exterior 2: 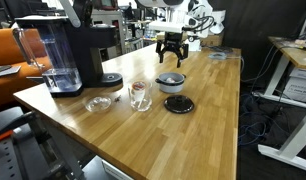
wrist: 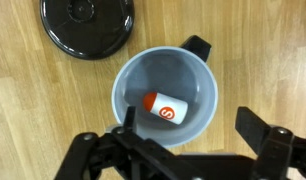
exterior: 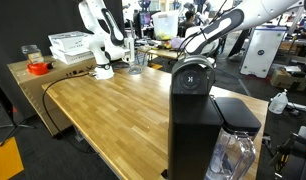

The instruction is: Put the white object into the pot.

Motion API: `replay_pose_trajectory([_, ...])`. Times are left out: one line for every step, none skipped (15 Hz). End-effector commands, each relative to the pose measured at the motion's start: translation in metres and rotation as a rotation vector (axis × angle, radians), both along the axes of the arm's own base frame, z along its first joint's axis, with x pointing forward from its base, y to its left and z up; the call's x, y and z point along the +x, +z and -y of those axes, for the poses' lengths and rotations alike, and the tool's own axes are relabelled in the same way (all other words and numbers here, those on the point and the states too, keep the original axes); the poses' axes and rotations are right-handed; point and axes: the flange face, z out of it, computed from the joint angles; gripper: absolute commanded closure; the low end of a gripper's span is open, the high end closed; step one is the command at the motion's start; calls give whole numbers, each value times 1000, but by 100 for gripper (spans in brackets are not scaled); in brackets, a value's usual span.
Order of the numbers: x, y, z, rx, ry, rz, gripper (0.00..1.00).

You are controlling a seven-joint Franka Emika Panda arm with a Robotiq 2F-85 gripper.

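Wood-topped, the table carries several things we see. Near its middle stands the grey pot, and in the wrist view we look straight down into it. The white object, a small bottle with an orange cap and an orange mark on its side, lies on its side on the pot's bottom. We see nothing touching it.

The gripper hangs directly above the pot with its jaws spread apart and nothing between them. In the wrist view its black fingers frame the lower rim of the pot without closing on it.

Just beside the pot, a round black lid lies flat on the table. Near it we note a clear glass cup and a small glass dish. A black coffee machine stands at the table's edge.
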Motion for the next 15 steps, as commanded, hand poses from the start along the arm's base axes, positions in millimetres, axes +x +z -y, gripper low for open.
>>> replay_pose_trajectory([-37,41,-17,-8,2,44,0])
replay_pose_trajectory([-45,53,-25,-8,7,57,0])
replay_pose_trajectory([-55,66,-34,-8,13,77,0])
replay_pose_trajectory([-66,78,-43,-4,10,90,0])
replay_pose_trajectory([-79,89,-51,-10,15,106,0])
replay_pose_trajectory([-92,100,-58,-13,16,124,0])
replay_pose_trajectory([-107,109,-64,-12,16,138,0])
replay_pose_trajectory([-120,117,-69,-15,15,154,0])
replay_pose_trajectory([-134,124,-72,-23,12,168,0])
replay_pose_trajectory([-147,131,-75,-28,7,184,0])
replay_pose_trajectory([-162,136,-78,-31,2,200,0])
replay_pose_trajectory([-174,140,-79,-35,-7,213,0])
replay_pose_trajectory([-186,143,-80,-38,-16,224,0])
replay_pose_trajectory([-197,145,-81,-43,-25,233,0])
replay_pose_trajectory([-208,147,-81,-46,-33,244,0])
